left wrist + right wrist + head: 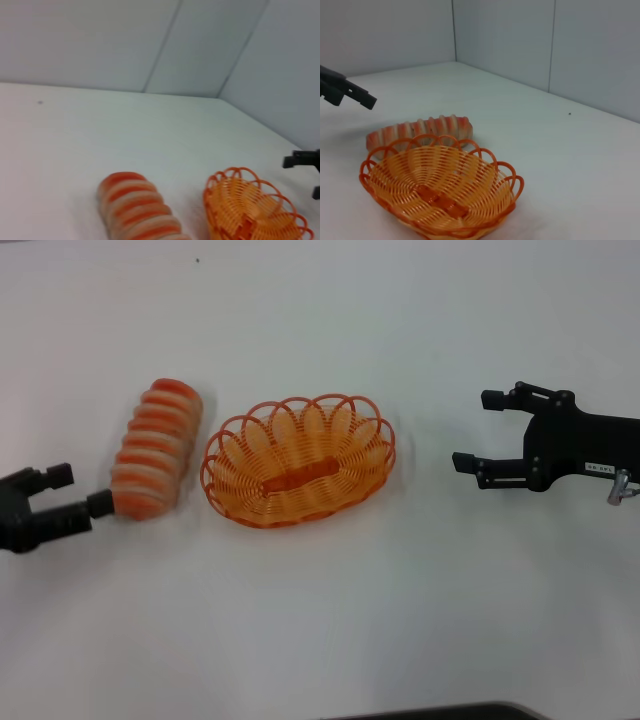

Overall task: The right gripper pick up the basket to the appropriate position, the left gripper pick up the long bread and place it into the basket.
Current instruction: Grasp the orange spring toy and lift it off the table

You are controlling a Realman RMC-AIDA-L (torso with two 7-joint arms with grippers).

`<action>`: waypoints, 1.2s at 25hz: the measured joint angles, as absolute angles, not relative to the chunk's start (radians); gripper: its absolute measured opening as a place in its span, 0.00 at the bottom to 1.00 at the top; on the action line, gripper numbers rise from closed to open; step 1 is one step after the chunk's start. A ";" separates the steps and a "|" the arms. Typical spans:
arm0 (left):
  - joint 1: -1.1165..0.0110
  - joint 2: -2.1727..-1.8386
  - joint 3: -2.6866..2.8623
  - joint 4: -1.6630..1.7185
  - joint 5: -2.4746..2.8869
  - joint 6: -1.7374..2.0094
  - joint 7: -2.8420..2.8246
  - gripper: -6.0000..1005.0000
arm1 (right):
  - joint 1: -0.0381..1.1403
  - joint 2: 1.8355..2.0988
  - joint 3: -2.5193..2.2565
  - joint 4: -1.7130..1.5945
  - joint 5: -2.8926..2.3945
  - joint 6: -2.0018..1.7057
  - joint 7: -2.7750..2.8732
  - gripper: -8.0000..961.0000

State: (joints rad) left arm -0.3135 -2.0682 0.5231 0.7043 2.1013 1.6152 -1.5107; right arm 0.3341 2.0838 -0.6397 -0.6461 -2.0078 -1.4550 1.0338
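The long bread [155, 448], tan with orange-red ridges, lies on the white table left of the orange basket [340, 440], a small gap between them. My left gripper [80, 490] is open at the bread's near end, the fingertips not yet touching it and nothing held. My right gripper [476, 430] hangs open and empty to the right of the basket, well apart from it. The left wrist view shows the bread [135, 207] beside the basket [235, 192]. From the right wrist, the empty basket [410, 175] is in front, the bread [420, 131] behind it and the left gripper [350, 95] beyond.
White table surface [320, 620] spreads all around the objects. Grey walls [520, 35] meet in a corner behind the table. A dark edge [440, 712] shows at the table's near side.
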 joint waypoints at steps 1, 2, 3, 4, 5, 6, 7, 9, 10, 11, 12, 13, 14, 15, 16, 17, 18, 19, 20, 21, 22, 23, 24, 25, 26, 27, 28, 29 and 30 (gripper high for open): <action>-0.318 -2.073 0.527 0.743 2.110 1.616 -1.556 0.92 | 0.337 2.084 -0.640 -0.643 -2.008 -1.451 1.034 0.99; -0.321 -2.082 0.528 0.789 2.118 1.619 -1.601 0.92 | 0.344 2.085 -0.643 -0.639 -2.008 -1.439 1.034 0.99; -0.324 -2.091 0.531 0.835 2.123 1.622 -1.644 0.92 | 0.344 2.085 -0.643 -0.639 -2.008 -1.439 1.034 0.99; -0.325 -2.104 0.541 0.901 2.126 1.627 -1.685 0.92 | 0.347 2.085 -0.644 -0.637 -2.008 -1.435 1.034 0.99; -0.326 -2.120 0.561 0.975 2.131 1.632 -1.734 0.92 | 0.349 2.086 -0.644 -0.636 -2.008 -1.430 1.034 0.99; -0.326 -2.130 0.577 1.028 2.135 1.634 -1.764 0.92 | 0.351 2.086 -0.644 -0.636 -2.008 -1.426 1.034 0.99; -0.329 -2.142 0.604 1.088 2.152 1.632 -1.818 0.91 | 0.352 2.086 -0.645 -0.636 -2.008 -1.424 1.034 0.99; -0.346 -2.158 0.664 1.183 2.202 1.621 -1.942 0.90 | 0.353 2.086 -0.647 -0.636 -2.009 -1.421 1.037 0.99; -0.363 -2.159 0.692 1.203 2.234 1.617 -2.014 0.89 | 0.353 2.086 -0.647 -0.638 -2.009 -1.421 1.043 0.99; -0.380 -2.159 0.717 1.217 2.261 1.616 -2.072 0.88 | 0.353 2.086 -0.647 -0.640 -2.009 -1.422 1.047 0.99; -0.406 -2.157 0.747 1.220 2.303 1.616 -2.144 0.87 | 0.353 2.086 -0.646 -0.643 -2.010 -1.424 1.052 0.99; -0.426 -2.156 0.768 1.221 2.340 1.615 -2.193 0.87 | 0.352 2.086 -0.644 -0.644 -2.010 -1.425 1.055 0.99; -0.439 -2.157 0.781 1.221 2.368 1.615 -2.226 0.87 | 0.351 2.085 -0.643 -0.644 -2.010 -1.426 1.056 0.99; -0.457 -2.158 0.798 1.219 2.401 1.612 -2.256 0.87 | 0.350 2.085 -0.643 -0.644 -2.010 -1.426 1.055 0.99; -0.472 -2.159 0.813 1.216 2.437 1.609 -2.285 0.87 | 0.349 2.084 -0.643 -0.644 -2.010 -1.425 1.053 0.99; -0.485 -2.161 0.828 1.214 2.464 1.604 -2.308 0.87 | 0.348 2.084 -0.644 -0.645 -2.010 -1.426 1.051 0.99; -0.496 -2.162 0.851 1.213 2.486 1.597 -2.333 0.87 | 0.347 2.084 -0.645 -0.645 -2.010 -1.426 1.052 0.99; -0.503 -2.162 0.874 1.214 2.504 1.588 -2.355 0.87 | 0.346 2.084 -0.645 -0.645 -2.010 -1.427 1.053 0.99; -0.506 -2.162 0.897 1.218 2.515 1.577 -2.374 0.87 | 0.346 2.085 -0.647 -0.646 -2.010 -1.430 1.056 0.99; -0.506 -2.162 0.920 1.222 2.528 1.565 -2.391 0.87 | 0.345 2.085 -0.647 -0.645 -2.010 -1.432 1.058 0.99; -0.506 -2.162 0.941 1.226 2.542 1.552 -2.406 0.87 | 0.344 2.085 -0.647 -0.645 -2.010 -1.432 1.059 0.99; -0.507 -2.162 0.968 1.228 2.558 1.533 -2.420 0.87 | 0.343 2.085 -0.645 -0.645 -2.010 -1.436 1.059 0.99; -0.507 -2.162 0.989 1.229 2.572 1.519 -2.431 0.87 | 0.343 2.085 -0.642 -0.645 -2.010 -1.440 1.059 0.99; -0.508 -2.163 1.003 1.229 2.580 1.509 -2.437 0.87 | 0.342 2.085 -0.638 -0.645 -2.009 -1.446 1.060 0.99; -0.509 -2.163 1.021 1.229 2.588 1.497 -2.451 0.87 | 0.341 2.085 -0.633 -0.645 -2.009 -1.450 1.063 0.99; -0.509 -2.164 1.033 1.229 2.591 1.490 -2.462 0.87 | 0.341 2.085 -0.625 -0.645 -2.008 -1.453 1.069 0.99; -0.509 -2.164 1.037 1.229 2.592 1.488 -2.470 0.87 | 0.341 2.084 -0.618 -0.646 -2.008 -1.455 1.075 0.99; -0.509 -2.164 1.045 1.229 2.592 1.482 -2.482 0.87 | 0.341 2.083 -0.613 -0.646 -2.008 -1.456 1.084 0.99; -0.509 -2.164 1.052 1.227 2.592 1.477 -2.491 0.87 | 0.340 2.081 -0.609 -0.647 -2.007 -1.456 1.090 0.99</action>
